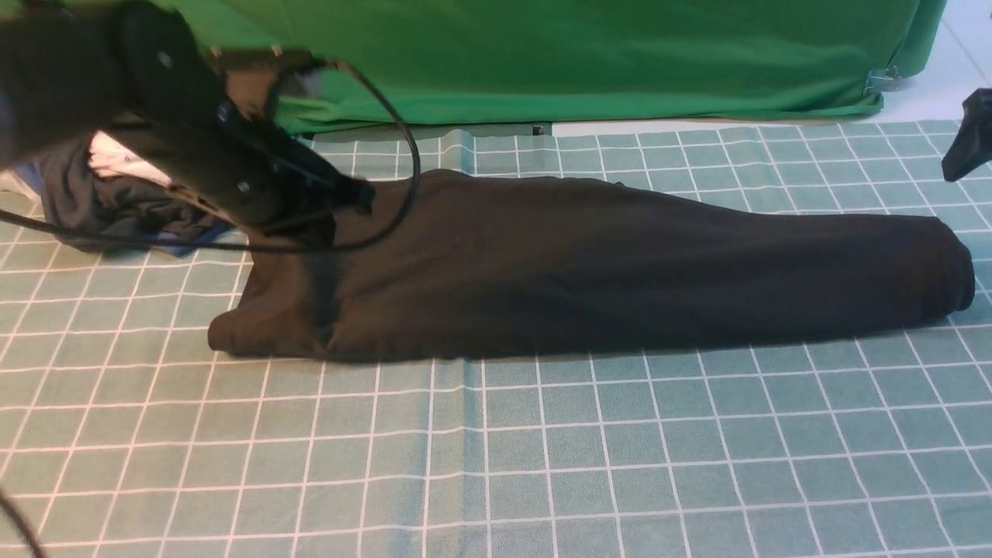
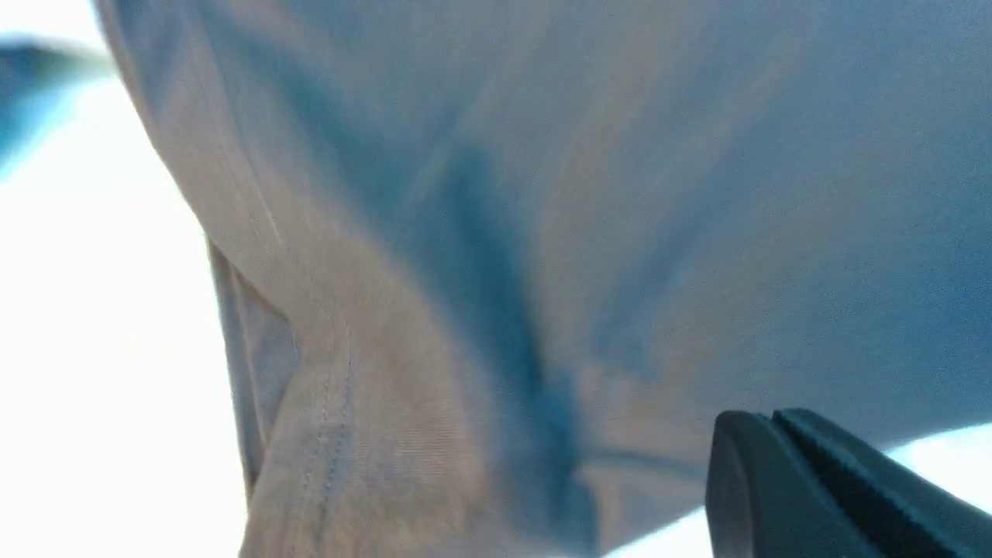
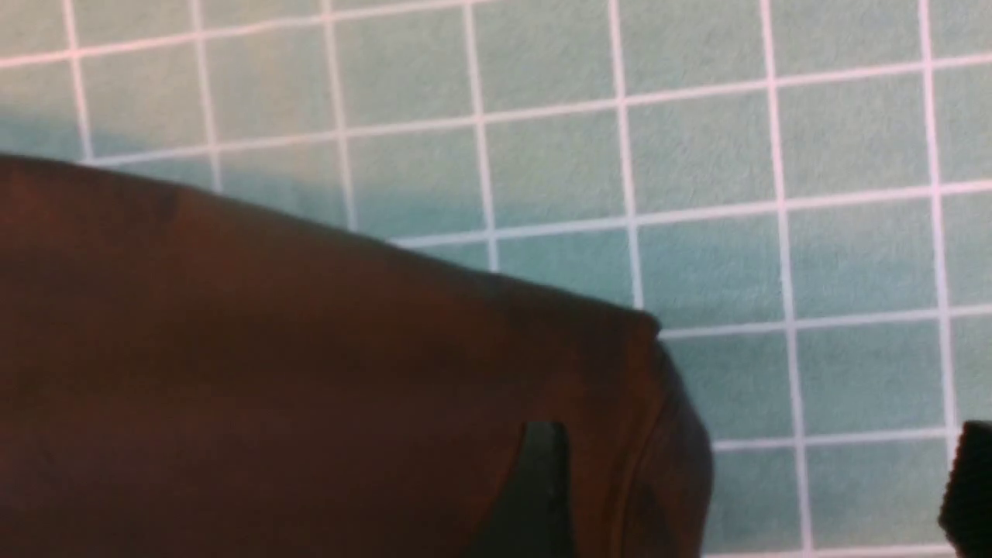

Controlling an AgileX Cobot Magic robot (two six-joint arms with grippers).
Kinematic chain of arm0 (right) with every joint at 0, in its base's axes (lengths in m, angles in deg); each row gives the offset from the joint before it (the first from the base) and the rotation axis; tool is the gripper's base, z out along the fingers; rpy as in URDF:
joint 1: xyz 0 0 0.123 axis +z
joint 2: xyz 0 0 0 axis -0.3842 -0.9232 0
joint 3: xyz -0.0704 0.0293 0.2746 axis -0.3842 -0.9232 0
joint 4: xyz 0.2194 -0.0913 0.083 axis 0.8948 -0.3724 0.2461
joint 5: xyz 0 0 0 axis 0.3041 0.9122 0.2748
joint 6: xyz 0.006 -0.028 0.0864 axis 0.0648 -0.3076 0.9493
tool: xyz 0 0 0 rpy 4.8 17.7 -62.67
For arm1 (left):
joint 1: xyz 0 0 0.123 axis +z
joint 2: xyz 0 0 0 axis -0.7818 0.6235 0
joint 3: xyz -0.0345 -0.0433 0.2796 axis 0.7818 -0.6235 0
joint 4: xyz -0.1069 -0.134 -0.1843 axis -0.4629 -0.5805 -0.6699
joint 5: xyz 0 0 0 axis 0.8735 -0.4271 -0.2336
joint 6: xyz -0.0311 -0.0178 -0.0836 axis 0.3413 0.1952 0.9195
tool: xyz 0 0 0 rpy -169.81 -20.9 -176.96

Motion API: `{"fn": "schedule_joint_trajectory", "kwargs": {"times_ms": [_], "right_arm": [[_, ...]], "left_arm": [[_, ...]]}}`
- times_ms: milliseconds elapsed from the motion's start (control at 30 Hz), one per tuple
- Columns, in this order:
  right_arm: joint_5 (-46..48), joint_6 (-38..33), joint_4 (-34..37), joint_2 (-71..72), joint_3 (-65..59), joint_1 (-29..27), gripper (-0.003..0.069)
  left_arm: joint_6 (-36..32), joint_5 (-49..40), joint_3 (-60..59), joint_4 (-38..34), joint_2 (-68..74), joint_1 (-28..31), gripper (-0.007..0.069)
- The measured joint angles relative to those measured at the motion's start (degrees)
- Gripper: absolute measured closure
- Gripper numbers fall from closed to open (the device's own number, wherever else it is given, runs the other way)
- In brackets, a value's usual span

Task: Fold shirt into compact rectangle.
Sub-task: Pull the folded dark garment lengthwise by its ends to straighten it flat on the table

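**Item:** black T-shirt (image 1: 581,271).

**Location:** middle of the table (image 1: 496,465), on its teal checked cover. It lies as one long band running left to right, doubled lengthwise. The right end is a rounded fold; the left end is wider, with a stitched seam showing. No print is visible.

**Handling (judged):** light, limp knit with no stiffness. It will sag between holds and crease readily, but it is not fragile. It is likelier to drag on the cover than to slide. Best taken by pinching all layers at an end corner.

**Left end effector** (image 1: 363,194): jaws closed, in the air above the shirt's left part. No cloth is pinched.

**Right end effector** (image 3: 758,465): jaws wide apart, holding nothing. It is above the shirt's right end, one finger over cloth and the other over the table.

**Nearby:** bundle of dark grey and white garments (image 1: 116,186), far left.
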Motion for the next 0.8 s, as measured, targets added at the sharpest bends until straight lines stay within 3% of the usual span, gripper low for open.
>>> {"fn": "schedule_joint_trajectory", "kwargs": {"times_ms": [367, 533, 633, 733, 800], "right_arm": [[1.72, 0.48, -0.55, -9.96, -1.36, 1.50, 0.0027], [0.75, 0.42, -0.98, -11.44, -1.36, 3.82, 0.0090], [0.47, 0.13, -1.32, -12.43, -1.36, 5.00, 0.0224], [0.29, -2.80, -1.58, -12.49, -1.36, 5.13, 0.0478], [0.36, -3.65, -1.84, -12.49, -1.36, 5.13, 0.0575]], "left_arm": [[0.04, 0.58, -5.57, -0.43, -20.44, 0.00, 0.0616], [0.09, 1.07, -9.67, -0.43, -25.23, 0.00, 0.0616], [0.23, 1.33, -12.76, -0.43, -27.88, 0.00, 0.0616], [0.23, 1.39, -14.41, -0.43, -29.42, 0.00, 0.0616], [0.23, 1.39, -14.75, -0.20, -29.91, 0.00, 0.0616]]}}
